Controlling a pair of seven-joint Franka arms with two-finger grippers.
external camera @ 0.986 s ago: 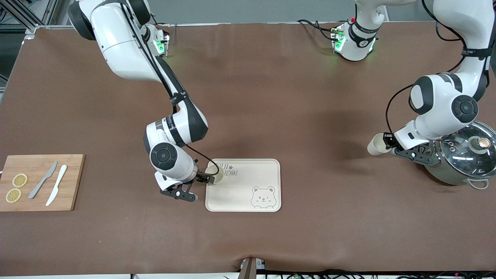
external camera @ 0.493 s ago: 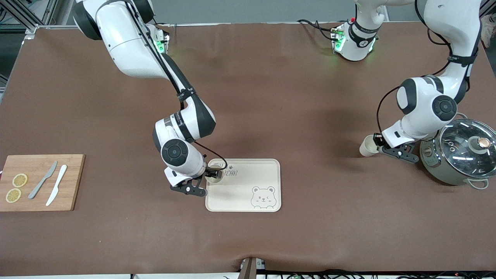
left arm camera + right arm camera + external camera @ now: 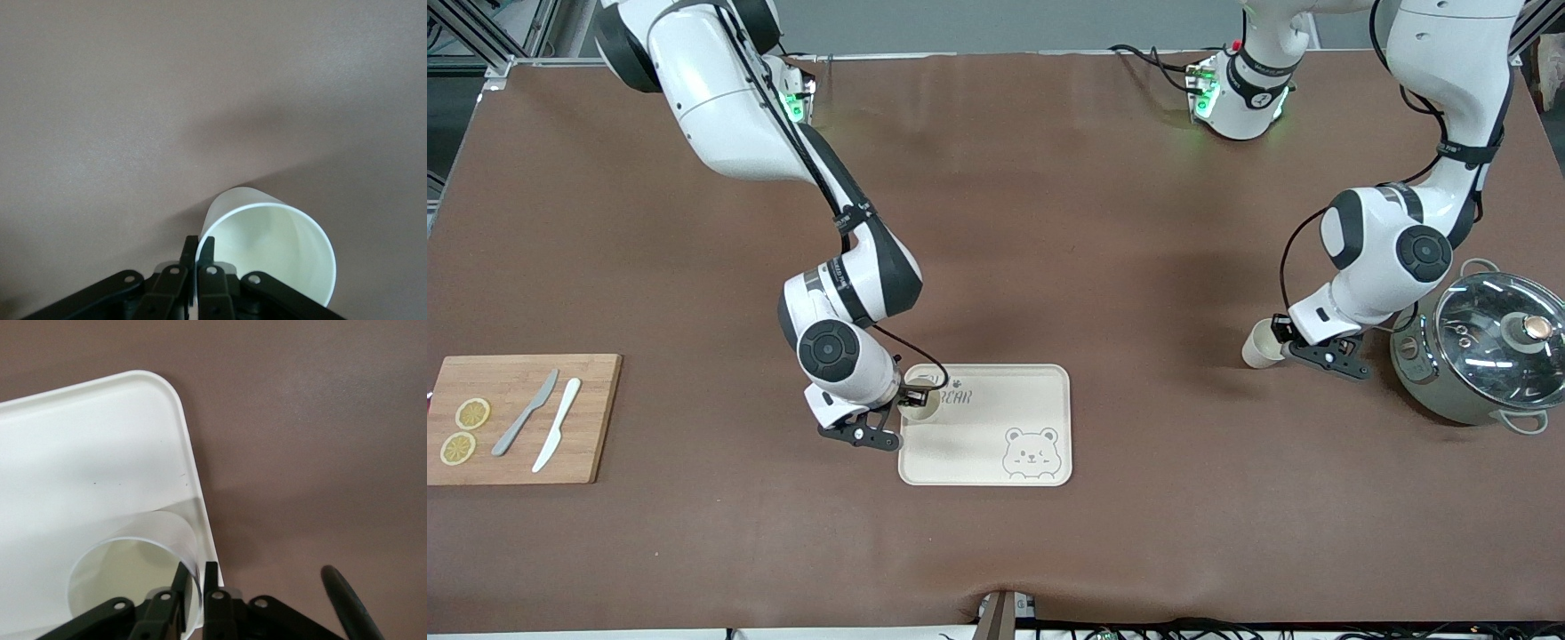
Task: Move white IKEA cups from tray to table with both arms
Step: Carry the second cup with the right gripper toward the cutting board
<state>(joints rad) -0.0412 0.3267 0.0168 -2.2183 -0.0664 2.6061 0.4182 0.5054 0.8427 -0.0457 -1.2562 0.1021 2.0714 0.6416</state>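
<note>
1. Your right gripper (image 3: 908, 401) was over the bear-printed tray (image 3: 985, 425), at the corner at about 10 o'clock from the bear print. Its jaws were closing on the rim wall of one white cup (image 3: 919, 399); the right wrist view showed a finger on each side of that wall (image 3: 191, 587).
2. That cup (image 3: 137, 567) sat low over the tray (image 3: 80, 467) inside the corner; you couldn't tell if it touched.
3. Your left gripper (image 3: 1282, 339) was over bare table (image 3: 1103, 231), with the steel pot (image 3: 1480, 347) at its 3 o'clock.
4. Its jaws were pinched on the rim of the second white cup (image 3: 1261, 345), same finger placement in the left wrist view (image 3: 199, 257).
5. Second cup (image 3: 270, 250) was tilted, well apart from the tray, at about 2 o'clock from it.
6. The cutting board (image 3: 520, 418) with two knives and lemon slices lay at the right arm's end of the table.
</note>
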